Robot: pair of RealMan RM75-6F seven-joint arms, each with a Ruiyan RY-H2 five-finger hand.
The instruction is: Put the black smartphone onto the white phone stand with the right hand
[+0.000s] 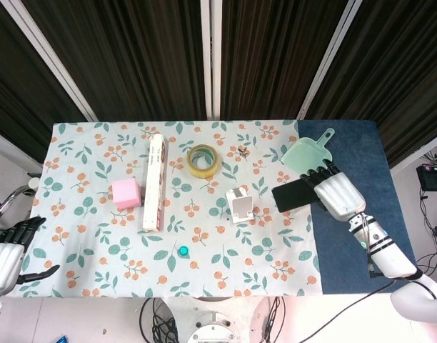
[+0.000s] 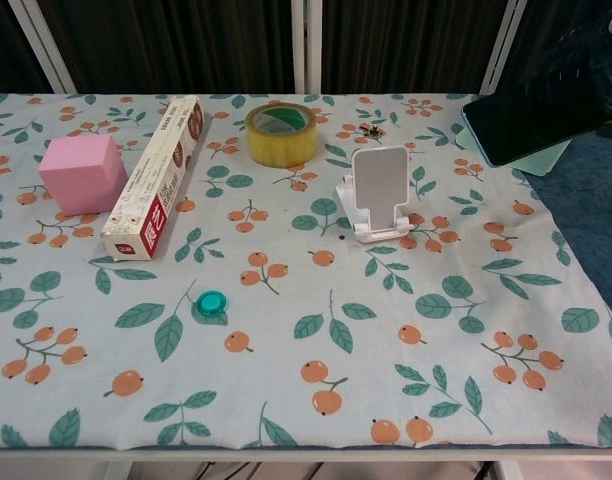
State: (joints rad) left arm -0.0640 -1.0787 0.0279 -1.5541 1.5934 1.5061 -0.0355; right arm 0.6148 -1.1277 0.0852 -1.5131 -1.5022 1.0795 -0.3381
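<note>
My right hand [image 1: 335,193] holds the black smartphone [image 1: 293,195] in the air, right of the white phone stand [image 1: 239,204]. In the chest view the smartphone [image 2: 541,110] hangs high at the upper right, tilted, well above the table, and the hand itself is mostly cut off by the frame edge. The stand [image 2: 379,193] sits upright on the floral cloth with nothing on it. My left hand [image 1: 6,254] rests off the table's left front corner, fingers apart and holding nothing.
A green dustpan [image 1: 308,157] lies behind the lifted phone. A tape roll [image 1: 202,160], a long box [image 1: 154,182], a pink cube [image 1: 126,193] and a small teal cap [image 1: 183,251] are spread over the cloth [image 1: 97,236]. Blue mat [image 1: 354,157] covers the right end.
</note>
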